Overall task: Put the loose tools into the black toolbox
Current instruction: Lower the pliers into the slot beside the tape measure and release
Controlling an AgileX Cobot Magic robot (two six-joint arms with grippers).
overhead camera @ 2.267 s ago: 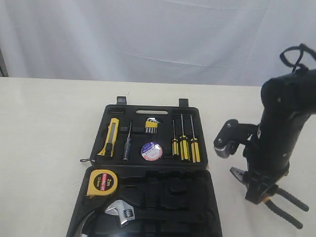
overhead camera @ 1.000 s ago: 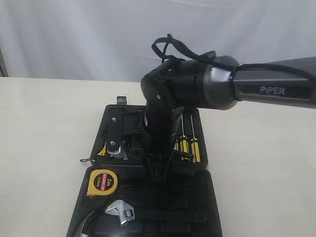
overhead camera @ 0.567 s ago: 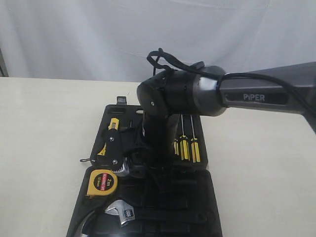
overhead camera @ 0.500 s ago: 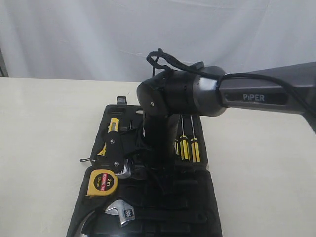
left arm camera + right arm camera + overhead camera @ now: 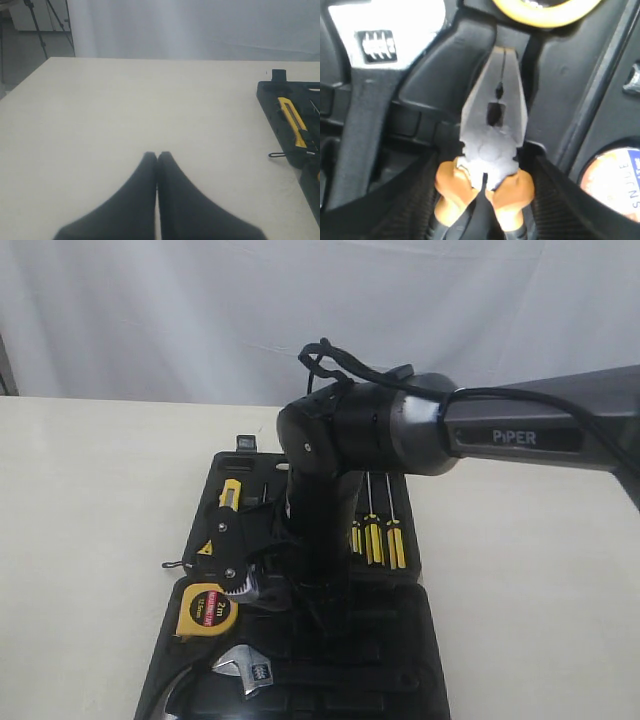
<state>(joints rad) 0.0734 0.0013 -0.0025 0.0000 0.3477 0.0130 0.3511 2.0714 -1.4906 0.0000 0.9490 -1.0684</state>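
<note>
Right wrist view shows the right tool [image 5: 484, 200] clamped on the pliers' [image 5: 492, 125] orange handles, nose low over a moulded slot [image 5: 437, 70] in the toolbox [image 5: 565, 80] at mid-counter [image 5: 90, 490], probably to seat them lengthwise; the left tool [image 5: 157, 156] hangs closed aside.

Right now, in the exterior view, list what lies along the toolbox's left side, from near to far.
silver adjustable wrench → yellow tape measure → yellow-black utility knife → toolbox latch
</note>
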